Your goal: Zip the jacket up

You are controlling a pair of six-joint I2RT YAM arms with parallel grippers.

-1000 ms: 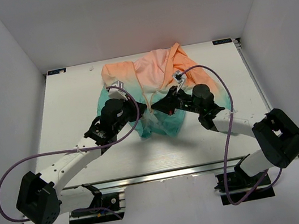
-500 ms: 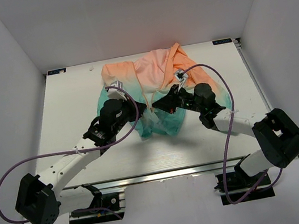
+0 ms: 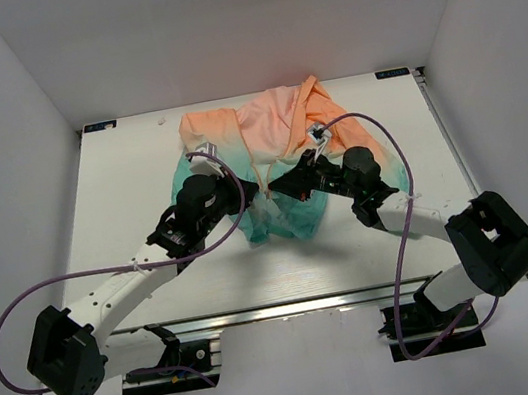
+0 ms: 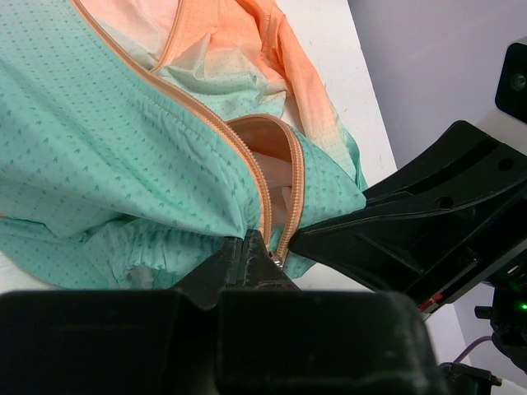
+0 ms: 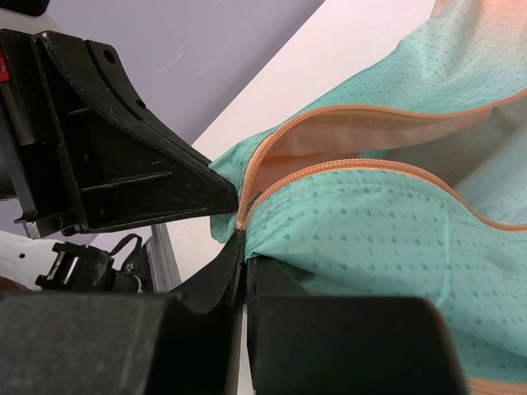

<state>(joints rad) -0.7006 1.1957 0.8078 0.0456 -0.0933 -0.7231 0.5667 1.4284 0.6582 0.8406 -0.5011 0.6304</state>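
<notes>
The jacket (image 3: 262,127) lies crumpled at the table's far middle, peach-orange at the far side and teal toward me. Both grippers meet at its teal hem. My left gripper (image 3: 251,192) is shut on the teal fabric (image 4: 99,148) beside the orange zipper (image 4: 257,169), with a small metal slider (image 4: 277,262) just right of its fingertips. My right gripper (image 3: 278,188) is shut on the hem (image 5: 395,222) right at the low end of the zipper (image 5: 329,169). Above both grips the zipper's two sides gape apart in a loop.
Purple cables (image 3: 383,152) arch over each arm above the white table (image 3: 129,179). White walls close in the left, right and back. In each wrist view the other gripper's black body (image 4: 412,239) (image 5: 123,164) sits a few centimetres away, nearly touching.
Hardly anything differs: both grippers stay shut on the hem at the same spot, and only the arms and cables have shifted very slightly.
</notes>
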